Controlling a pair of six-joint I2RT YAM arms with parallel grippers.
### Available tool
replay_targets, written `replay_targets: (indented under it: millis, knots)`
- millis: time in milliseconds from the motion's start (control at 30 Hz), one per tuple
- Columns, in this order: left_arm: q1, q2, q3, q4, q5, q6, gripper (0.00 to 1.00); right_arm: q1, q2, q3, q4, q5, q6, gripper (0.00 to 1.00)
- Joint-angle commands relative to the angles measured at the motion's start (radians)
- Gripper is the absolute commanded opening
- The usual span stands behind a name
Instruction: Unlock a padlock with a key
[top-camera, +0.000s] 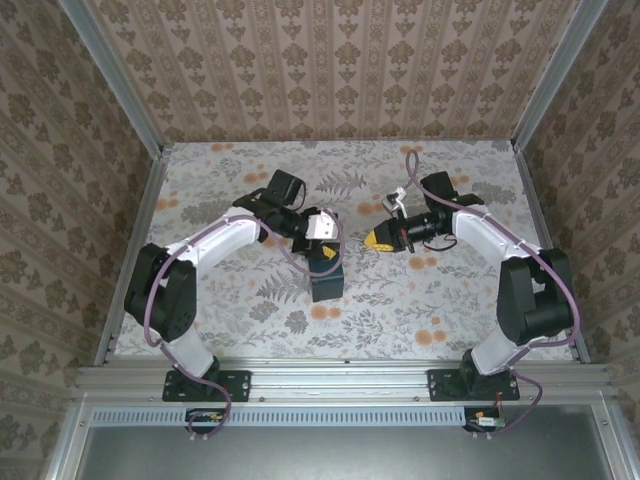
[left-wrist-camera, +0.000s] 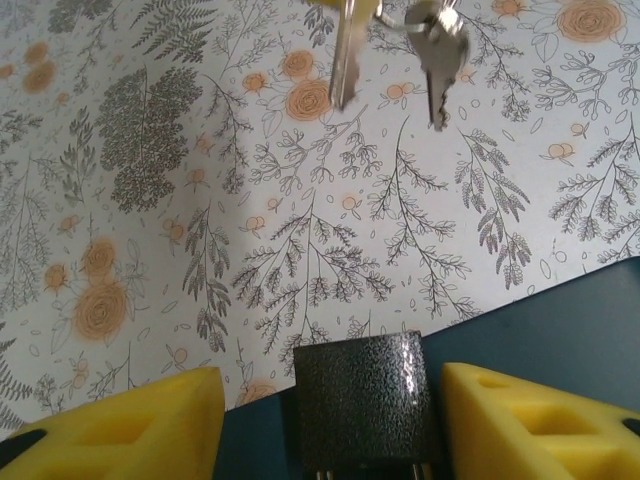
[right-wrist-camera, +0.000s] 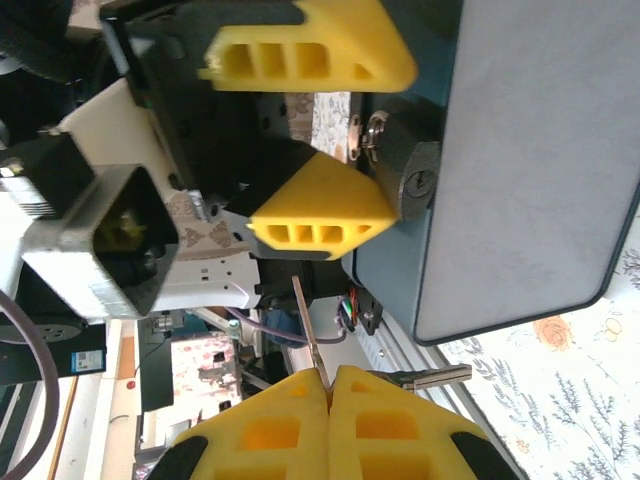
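The padlock (left-wrist-camera: 362, 400) is a black textured block lying on a dark blue box (left-wrist-camera: 570, 330). My left gripper (left-wrist-camera: 330, 405) is open, its yellow fingers (left-wrist-camera: 120, 425) standing on either side of the padlock with a gap on each side. In the right wrist view the padlock (right-wrist-camera: 408, 172) shows its keyhole, facing my right gripper (right-wrist-camera: 330, 378). That gripper is shut on the key (right-wrist-camera: 306, 318), whose thin blade points toward the lock but stays apart from it. A second key (right-wrist-camera: 432, 377) hangs beside it on the ring. In the top view only my left gripper is over the box (top-camera: 327, 280).
The floral table cover (top-camera: 450, 300) spreads around the box, with metal rails and patterned walls on three sides. In the left wrist view the held key (left-wrist-camera: 345, 55) and the spare key (left-wrist-camera: 440, 65) hang ahead over the table.
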Motion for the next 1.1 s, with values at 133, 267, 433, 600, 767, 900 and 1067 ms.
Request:
replay_targets:
  millis: [133,267,433,600,767,900,1067]
  knots:
    - [-0.014,-0.192,-0.059,0.098,0.018,-0.213,0.65,-0.011,0.044,0.036,0.057,0.104,0.052,0.0]
    - [-0.082,-0.245,-0.045,0.146,-0.101,-0.516,0.61,-0.054,0.051,0.018,0.199,0.175,0.165,0.0]
    - [-0.224,-0.261,-0.011,0.093,-0.434,-1.033,0.53,-0.114,0.051,0.038,0.25,0.315,0.219,0.0]
    - [-0.381,-0.186,0.033,-0.037,-0.629,-1.399,0.48,-0.169,0.025,0.051,0.268,0.466,0.246,0.0]
    - [-0.544,-0.063,0.074,-0.002,-0.784,-1.516,0.49,-0.209,0.003,0.045,0.257,0.559,0.243,0.0]
    - [-0.55,0.029,0.098,0.035,-0.818,-1.576,0.47,-0.258,-0.001,0.026,0.269,0.568,0.246,0.0]
    - [-0.535,0.063,0.102,-0.05,-0.878,-1.626,0.47,-0.285,0.008,0.038,0.242,0.583,0.202,0.0]
